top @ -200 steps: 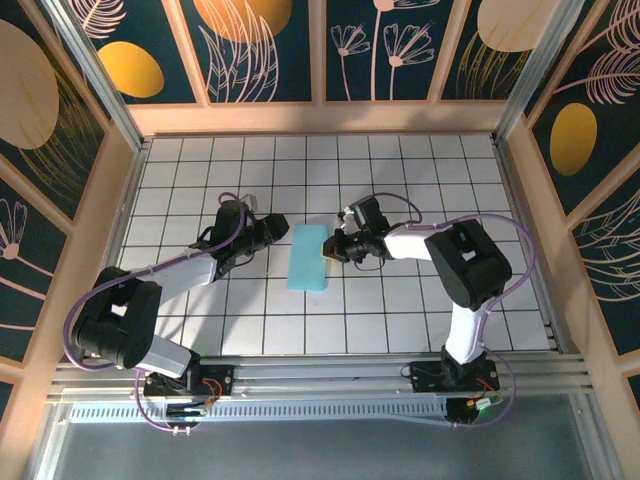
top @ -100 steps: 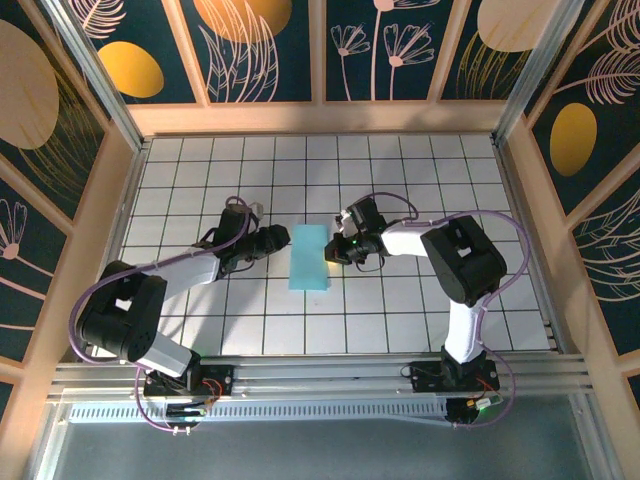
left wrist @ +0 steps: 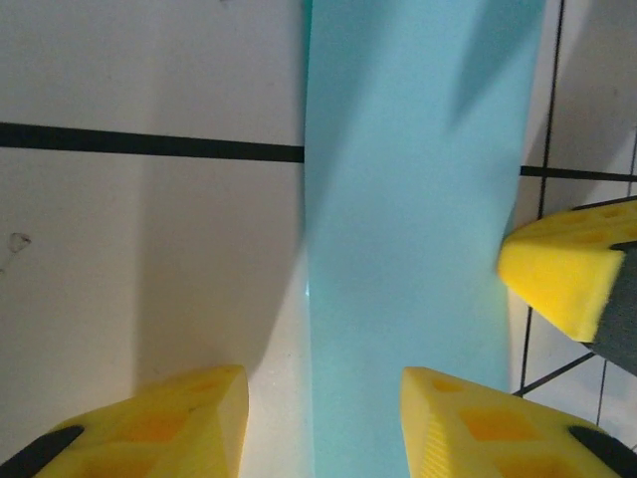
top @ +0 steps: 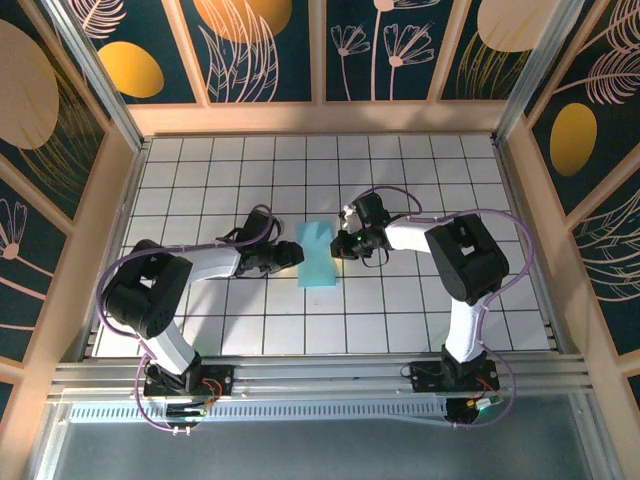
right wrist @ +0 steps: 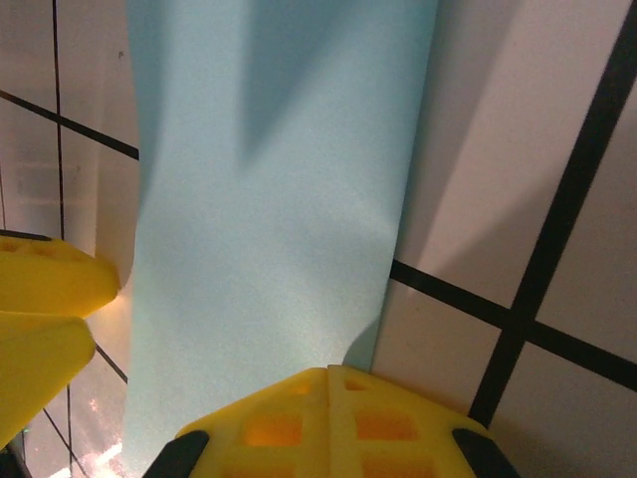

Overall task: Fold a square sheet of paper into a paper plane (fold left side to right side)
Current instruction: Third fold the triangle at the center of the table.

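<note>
**Overhead view.** We see the square sheet of paper (top: 318, 258) as a narrow light-blue strip. It lies near the middle of the white gridded counter (top: 430, 170), with its long side running from the upper to the lower part of the frame. The left arm reaches in from the left of the frame, and the left fingers (top: 292, 256) sit at the strip's left edge, about halfway along it. The right arm reaches in from the right, and the right fingers (top: 343, 246) sit at the strip's right edge, in its upper half.

**Left wrist view.** One yellow finger stands at the lower left over bare counter. The other (left wrist: 468, 423) stands right of centre, over the paper. The strip's left edge runs up between them, so we read these fingers as parted, straddling that edge with nothing pinched. A yellow tip of the right fingers (left wrist: 562, 279) shows at the right of the frame, just beside the strip's right edge.

**Right wrist view.** The two yellow pads (right wrist: 328, 423) are pressed together at the bottom centre, closed and set at the strip's near edge. We cannot tell whether paper is caught between them or only lies beneath them. The left fingers (right wrist: 50, 289) appear at the left margin, at the far side of the strip.
</note>
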`<act>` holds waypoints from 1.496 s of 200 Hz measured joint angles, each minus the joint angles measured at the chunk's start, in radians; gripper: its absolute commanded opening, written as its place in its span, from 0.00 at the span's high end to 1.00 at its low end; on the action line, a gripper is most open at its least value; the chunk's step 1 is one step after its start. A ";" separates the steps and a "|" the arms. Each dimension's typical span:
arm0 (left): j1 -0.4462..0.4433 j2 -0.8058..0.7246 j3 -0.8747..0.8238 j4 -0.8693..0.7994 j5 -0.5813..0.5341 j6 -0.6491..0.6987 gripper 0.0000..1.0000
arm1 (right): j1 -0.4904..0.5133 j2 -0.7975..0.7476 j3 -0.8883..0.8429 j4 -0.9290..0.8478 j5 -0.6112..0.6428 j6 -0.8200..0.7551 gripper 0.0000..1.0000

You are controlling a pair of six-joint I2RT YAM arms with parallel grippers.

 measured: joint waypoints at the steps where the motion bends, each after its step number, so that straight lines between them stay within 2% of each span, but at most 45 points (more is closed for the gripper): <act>1: 0.000 0.000 0.001 0.000 0.000 0.000 0.58 | 0.000 0.000 0.000 0.000 0.000 0.000 1.00; 68: -0.001 0.033 0.029 -0.011 0.018 0.003 0.68 | 0.000 0.000 0.002 -0.003 0.006 -0.007 1.00; 210: -0.006 0.060 0.041 0.011 0.043 -0.010 0.74 | 0.000 0.000 0.002 -0.004 0.007 -0.007 1.00; 258: -0.012 0.059 0.040 0.019 0.037 -0.044 0.74 | 0.000 0.000 0.002 -0.004 0.007 -0.007 1.00; 299: -0.025 0.058 0.023 0.050 0.043 -0.091 0.78 | 0.000 0.000 0.002 -0.004 0.007 -0.007 1.00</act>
